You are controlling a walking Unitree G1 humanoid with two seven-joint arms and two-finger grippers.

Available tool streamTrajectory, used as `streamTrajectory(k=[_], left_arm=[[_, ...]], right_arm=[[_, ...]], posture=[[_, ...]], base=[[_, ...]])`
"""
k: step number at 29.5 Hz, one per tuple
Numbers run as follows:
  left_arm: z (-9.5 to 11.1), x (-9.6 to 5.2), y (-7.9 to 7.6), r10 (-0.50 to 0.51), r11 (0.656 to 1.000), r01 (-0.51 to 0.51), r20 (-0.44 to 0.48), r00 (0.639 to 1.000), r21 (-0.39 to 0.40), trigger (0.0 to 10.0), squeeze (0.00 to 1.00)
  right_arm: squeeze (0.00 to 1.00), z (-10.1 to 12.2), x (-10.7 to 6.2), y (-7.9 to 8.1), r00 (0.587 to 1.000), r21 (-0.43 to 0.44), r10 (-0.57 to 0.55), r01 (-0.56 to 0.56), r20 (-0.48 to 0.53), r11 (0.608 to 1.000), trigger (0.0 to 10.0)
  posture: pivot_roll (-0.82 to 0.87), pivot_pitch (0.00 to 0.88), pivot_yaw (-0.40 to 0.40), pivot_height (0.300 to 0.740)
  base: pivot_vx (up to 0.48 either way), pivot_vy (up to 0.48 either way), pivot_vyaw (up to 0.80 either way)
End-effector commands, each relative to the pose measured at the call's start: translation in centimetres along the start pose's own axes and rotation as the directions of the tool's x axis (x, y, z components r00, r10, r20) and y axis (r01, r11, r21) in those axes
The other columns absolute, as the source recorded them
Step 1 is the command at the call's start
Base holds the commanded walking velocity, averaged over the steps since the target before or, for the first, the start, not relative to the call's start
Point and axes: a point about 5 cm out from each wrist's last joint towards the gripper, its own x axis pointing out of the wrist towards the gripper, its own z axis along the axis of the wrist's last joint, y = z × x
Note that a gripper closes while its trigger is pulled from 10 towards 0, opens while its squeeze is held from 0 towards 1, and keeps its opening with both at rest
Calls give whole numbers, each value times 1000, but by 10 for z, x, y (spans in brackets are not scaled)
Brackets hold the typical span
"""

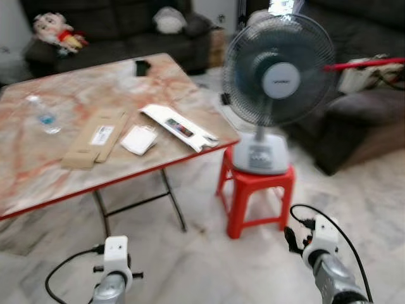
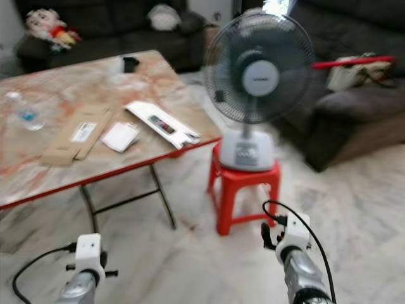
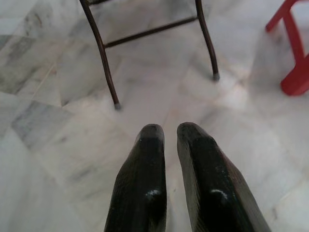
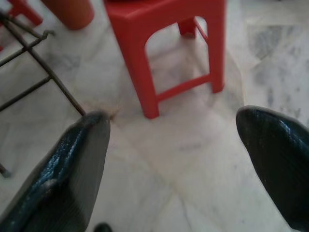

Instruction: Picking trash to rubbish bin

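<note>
Down at the bottom of the frame, both arms hang low over the marble floor [image 1: 190,266]: the left gripper [image 3: 170,133] has its jaws together with only a thin slit between the black fingers, holding nothing, while the right gripper [image 4: 171,130] has its jaws wide apart and empty, pointed at the floor in front of the red stool [image 1: 256,190]. Moving up to centre right, that stool carries a grey standing fan [image 1: 275,82]. To the left, the folding table [image 1: 38,171] with the marbled top and red edge fills the middle left of the frame, and here is the trash: a flattened brown cardboard box [image 1: 95,138], a small white packet [image 1: 139,139] just beside it, and a long white carton [image 1: 179,126] near the table's right edge. A plastic bottle [image 1: 43,115] lies further left. At the back, dark sofas, with a soft toy [image 1: 57,30] at the upper left.
</note>
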Motion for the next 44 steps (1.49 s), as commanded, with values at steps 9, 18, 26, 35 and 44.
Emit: streamTrajectory(k=[9, 18, 26, 35, 44], left_arm=[[77, 10, -15, -55, 997, 34, 307, 950, 73, 10000, 0], [131, 0, -38, -133, 989, 81, 500, 856, 124, 10000, 0], [176, -19, -62, -190, 981, 113, 650, 736, 160, 10000, 0], [200, -31, -77, -217, 975, 118, 698, 683, 188, 10000, 0], [206, -36, -80, -224, 974, 134, 706, 672, 181, 10000, 0]], right_arm=[[0, 69, 13, 34, 960, -42, 131, -125, 246, 991, 10000], [0, 121, 11, 74, 861, -124, 278, -249, 426, 961, 10000], [0, 157, -6, 134, 709, -196, 437, -398, 554, 896, 10000], [0, 170, -26, 176, 609, -211, 515, -501, 603, 839, 10000], [0, 165, -28, 179, 615, -181, 512, -519, 600, 836, 10000]], posture=[[13, 34, 33, 740], [8, 33, 28, 740], [-3, 28, 29, 740], [-13, 0, 20, 740], [-19, 0, 24, 740]], base=[[0, 0, 415], [0, 0, 0], [0, 0, 0], [0, 0, 0], [191, 0, 0]])
